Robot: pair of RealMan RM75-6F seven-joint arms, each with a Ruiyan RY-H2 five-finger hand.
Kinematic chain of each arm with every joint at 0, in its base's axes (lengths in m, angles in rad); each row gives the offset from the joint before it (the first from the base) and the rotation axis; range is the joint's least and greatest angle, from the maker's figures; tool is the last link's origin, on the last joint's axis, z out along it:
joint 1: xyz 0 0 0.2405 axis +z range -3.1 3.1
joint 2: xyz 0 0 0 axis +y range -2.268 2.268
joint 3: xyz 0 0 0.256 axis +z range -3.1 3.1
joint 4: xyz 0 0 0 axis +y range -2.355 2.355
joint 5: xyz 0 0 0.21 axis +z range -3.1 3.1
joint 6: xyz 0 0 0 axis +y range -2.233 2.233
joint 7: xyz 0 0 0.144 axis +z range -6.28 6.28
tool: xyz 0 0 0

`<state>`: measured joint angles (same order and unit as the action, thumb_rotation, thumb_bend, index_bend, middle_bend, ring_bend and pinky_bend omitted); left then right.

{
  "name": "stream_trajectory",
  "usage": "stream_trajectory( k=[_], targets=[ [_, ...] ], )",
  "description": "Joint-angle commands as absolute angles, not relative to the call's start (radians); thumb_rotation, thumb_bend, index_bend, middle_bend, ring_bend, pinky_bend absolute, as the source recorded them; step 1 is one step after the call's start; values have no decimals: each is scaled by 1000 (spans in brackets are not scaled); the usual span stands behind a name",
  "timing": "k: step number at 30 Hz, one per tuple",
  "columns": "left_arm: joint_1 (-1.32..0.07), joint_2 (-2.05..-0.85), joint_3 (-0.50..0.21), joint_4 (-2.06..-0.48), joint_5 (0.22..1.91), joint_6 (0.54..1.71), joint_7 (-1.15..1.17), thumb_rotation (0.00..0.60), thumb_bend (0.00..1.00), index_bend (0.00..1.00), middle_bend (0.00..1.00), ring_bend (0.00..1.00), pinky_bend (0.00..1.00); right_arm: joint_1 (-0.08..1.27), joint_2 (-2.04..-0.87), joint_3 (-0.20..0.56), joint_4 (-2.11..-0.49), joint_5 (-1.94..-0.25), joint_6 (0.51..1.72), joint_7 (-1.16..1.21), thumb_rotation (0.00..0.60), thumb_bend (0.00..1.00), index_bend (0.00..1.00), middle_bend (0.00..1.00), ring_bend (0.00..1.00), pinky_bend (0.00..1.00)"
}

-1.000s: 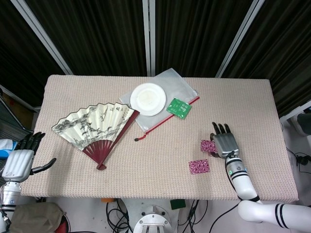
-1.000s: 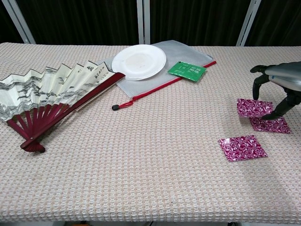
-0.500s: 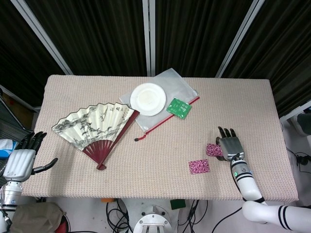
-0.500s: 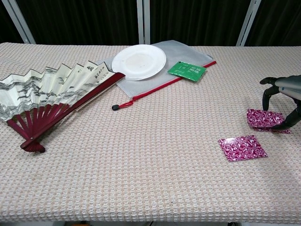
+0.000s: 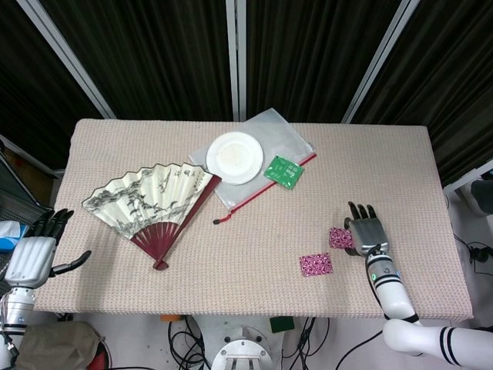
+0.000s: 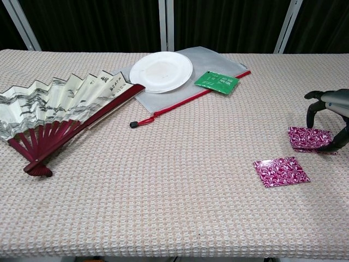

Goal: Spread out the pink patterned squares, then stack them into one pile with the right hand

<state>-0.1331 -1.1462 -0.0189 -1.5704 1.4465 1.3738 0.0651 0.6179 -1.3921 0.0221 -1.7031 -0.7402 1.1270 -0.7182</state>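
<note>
Right hand [image 6: 334, 117] arched over a pair of overlapping squares [image 6: 308, 138], thumb and fingertip gripping the top one by its edges. Best set down on the square beneath it and released.

Pink patterned squares lying on the right part of the table.

One pink patterned square [image 6: 281, 171] is lying flat and alone, glossy, with a magenta-and-white swirl print, its corners turned slightly askew to the table [image 6: 180, 191] edge. Well apart from it, further right and a little further back, a pair of overlapping squares [image 6: 308, 138] with the same print is sitting one on top of the other, edges not quite aligned. The right hand [image 6: 334, 112] is hovering over this pair, its thumb and fingertip gripping the top square by its edges. In the head view the lone square [image 5: 316, 264] is showing near the front edge, the pair [image 5: 339, 237] partly hidden under the hand [image 5: 367, 233].
</note>
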Motion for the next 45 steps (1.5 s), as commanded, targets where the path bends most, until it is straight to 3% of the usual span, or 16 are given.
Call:
stream_trajectory(
  k=[1, 13, 23, 45],
  targets=[
    [-133, -1147, -18, -1569, 1446, 1373, 65, 47, 91, 55, 58, 40, 157, 615, -1391, 24, -1702, -746, 1127, -712, 600, 449, 383, 8, 0, 0],
    [-133, -1146, -20, -1571, 1447, 1377, 67, 49, 91, 55, 59, 41, 157, 594, -1362, 10, -1770, -822, 1142, -677, 600, 398, 355, 8, 0, 0],
    [-133, -1152, -16, -1569, 1450, 1375, 67, 47, 91, 55, 59, 40, 157, 572, -1350, -68, -1935, -972, 1169, -732, 600, 393, 354, 1, 0, 0],
    [-127, -1152, -15, -1554, 1449, 1379, 47, 47, 91, 55, 59, 40, 157, 584, -1430, -60, -1906, -902, 1150, -807, 600, 395, 336, 0, 0, 0]
  ],
)
